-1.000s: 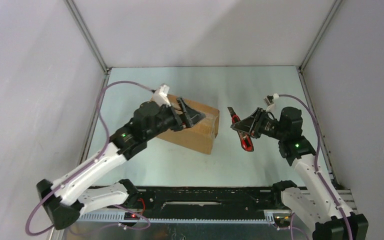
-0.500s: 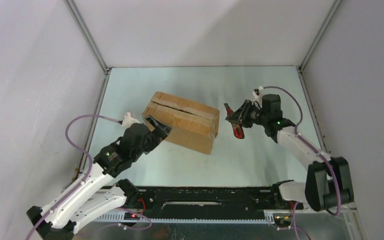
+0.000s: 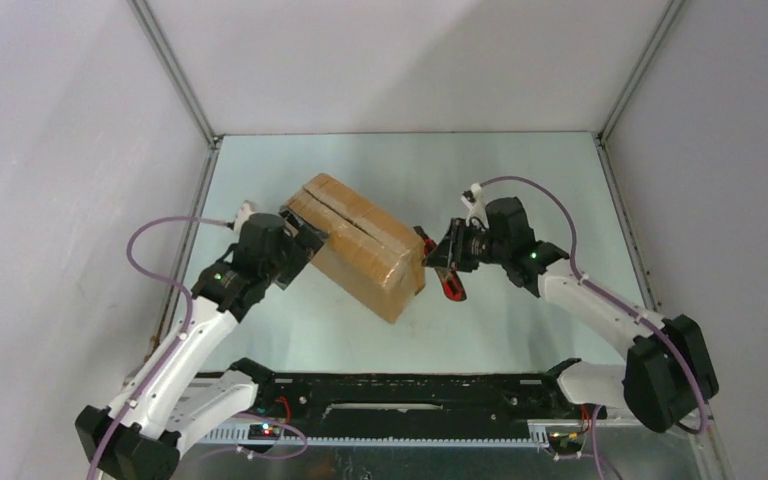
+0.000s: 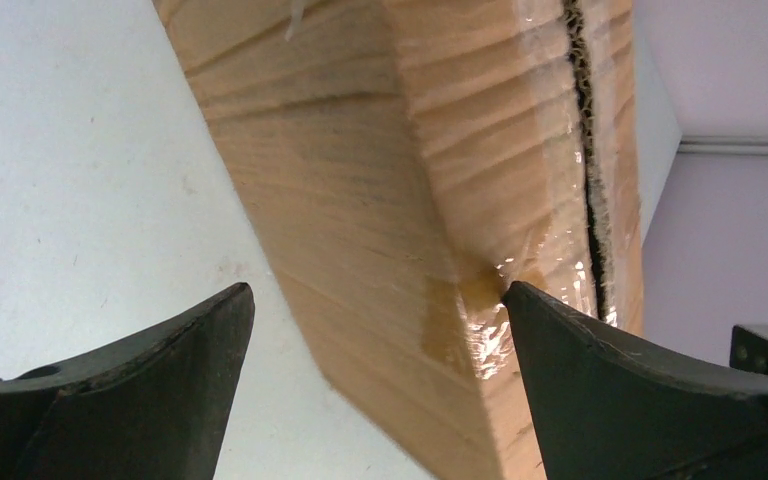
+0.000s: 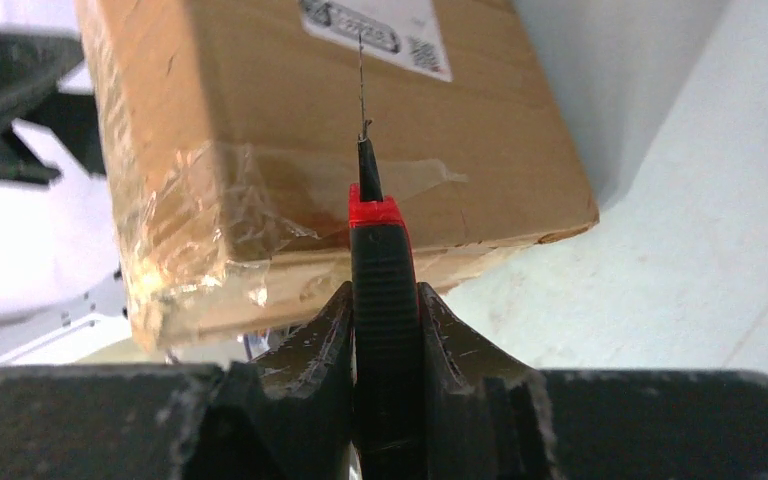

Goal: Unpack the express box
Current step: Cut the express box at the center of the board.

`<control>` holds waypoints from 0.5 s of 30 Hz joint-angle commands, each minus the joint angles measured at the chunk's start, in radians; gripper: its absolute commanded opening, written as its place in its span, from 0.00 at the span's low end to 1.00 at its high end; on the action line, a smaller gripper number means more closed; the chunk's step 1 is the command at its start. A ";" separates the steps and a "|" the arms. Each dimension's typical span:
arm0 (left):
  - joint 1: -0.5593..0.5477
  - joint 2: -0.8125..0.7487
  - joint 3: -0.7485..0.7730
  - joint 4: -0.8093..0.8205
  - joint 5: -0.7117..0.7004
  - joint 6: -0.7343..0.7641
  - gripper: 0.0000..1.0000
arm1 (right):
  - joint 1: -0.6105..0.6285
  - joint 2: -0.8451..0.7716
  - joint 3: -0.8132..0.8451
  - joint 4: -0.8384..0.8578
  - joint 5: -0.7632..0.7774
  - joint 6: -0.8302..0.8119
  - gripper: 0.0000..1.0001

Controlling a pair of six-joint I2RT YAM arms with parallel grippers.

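The express box, brown cardboard with shiny tape, lies at an angle in the middle of the table. A dark gap runs along its flap seam. My left gripper is open at the box's left end. In the left wrist view the box's taped corner sits between the jaws, and the right fingertip touches it. My right gripper is shut on a red and black knife. Its thin blade points at the box's end face, in line with the white label.
Grey walls close in the table on three sides, with metal rails in the corners. The arm bases and a black rail run along the near edge. Purple cables loop from both wrists.
The box has turned, its right end swinging nearer. My left gripper moved down to its left end. My right gripper moved left, bringing the knife up to the box's right end.
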 commanded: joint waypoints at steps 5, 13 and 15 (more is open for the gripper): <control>-0.019 0.106 0.216 -0.155 0.172 0.140 1.00 | 0.140 -0.088 -0.043 0.059 0.054 0.080 0.00; -0.092 0.158 0.213 -0.307 0.117 0.000 1.00 | 0.168 -0.064 -0.046 0.125 0.077 0.115 0.00; -0.093 0.155 0.209 -0.294 0.127 -0.019 1.00 | 0.181 -0.058 -0.047 0.143 0.083 0.118 0.00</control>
